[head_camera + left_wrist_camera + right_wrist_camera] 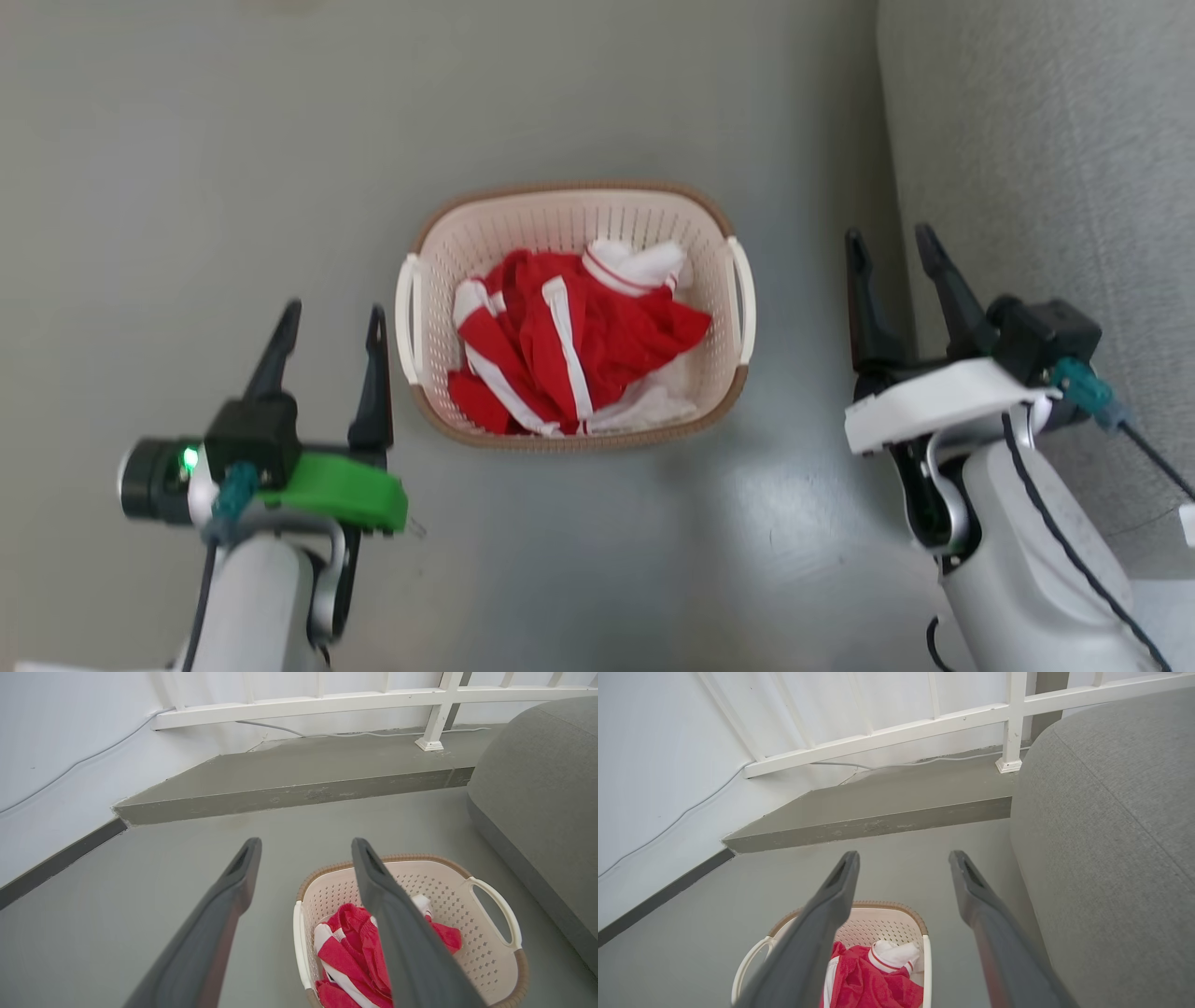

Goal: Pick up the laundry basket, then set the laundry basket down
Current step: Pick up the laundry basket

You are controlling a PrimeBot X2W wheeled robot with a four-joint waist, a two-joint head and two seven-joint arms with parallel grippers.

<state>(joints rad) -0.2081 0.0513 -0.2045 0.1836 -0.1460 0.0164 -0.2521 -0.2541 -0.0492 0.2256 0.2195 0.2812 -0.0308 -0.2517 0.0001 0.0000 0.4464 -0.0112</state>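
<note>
The laundry basket (571, 207), cream-white with a brown rim and two white side handles, stands on the grey floor in the middle of the head view, holding red-and-white clothes (569, 345). My left gripper (334, 319) is open just left of the basket's left handle, not touching it. Off to the right of the right handle, my right gripper (892, 245) is open with a wide gap to the basket. The left wrist view has the basket (486, 952) behind the right finger (402, 933). In the right wrist view the basket (887, 921) lies low, left of centre.
A large grey upholstered seat (1046, 140) rises along the right, close to my right gripper. A raised grey step (299, 784) with a white railing (327, 702) and a wall lie ahead. Open floor (187, 168) spreads to the left.
</note>
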